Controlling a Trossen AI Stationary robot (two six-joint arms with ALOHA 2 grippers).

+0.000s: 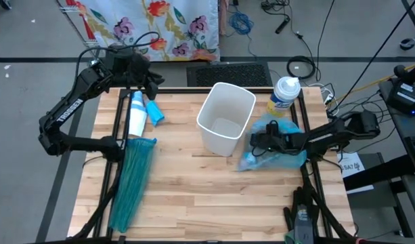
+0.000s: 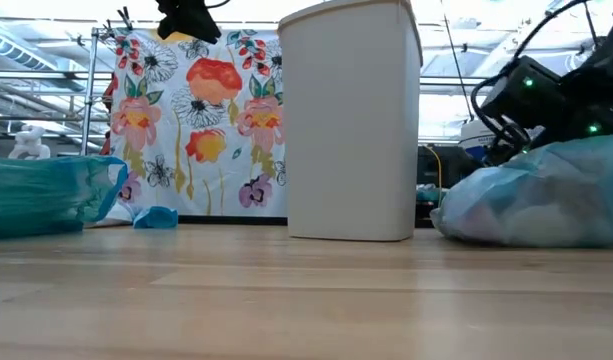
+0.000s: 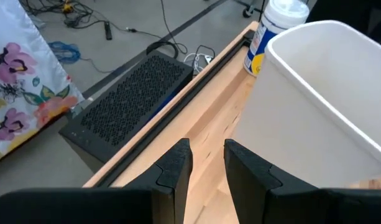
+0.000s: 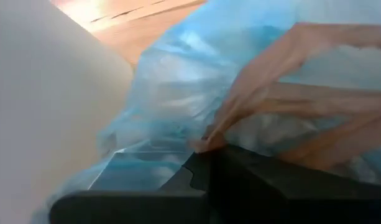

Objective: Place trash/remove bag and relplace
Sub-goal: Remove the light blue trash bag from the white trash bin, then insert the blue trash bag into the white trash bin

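The pale-blue bag (image 1: 280,150) is filled with trash and lies on its side on the table, right of the white bin (image 1: 225,119). In the low view the bag (image 2: 546,200) rests on the wood. The bin stands upright with no liner showing inside. My right gripper (image 1: 256,141) sits at the bag's bin-side end, shut on its plastic. The teal-green bag (image 1: 131,181) lies stretched out along the table's left side. My left gripper (image 3: 207,163) is open with a narrow gap and hovers near the table's far edge, left of the bin. My right gripper (image 4: 206,154) pinches gathered plastic (image 4: 202,140) at the bag's end nearest the bin, coming at a slant from the table's right. Creases fan out taut from the fingers. How many layers it holds I cannot tell. The bag's bulk lies on the table.
A white roll and a small blue item (image 1: 141,112) lie at the far left, above the teal bag. A wipes tub (image 1: 285,95) stands at the far right corner. A black box (image 3: 125,99) sits beyond the far edge. Bare wood spans the near half (image 1: 214,196).
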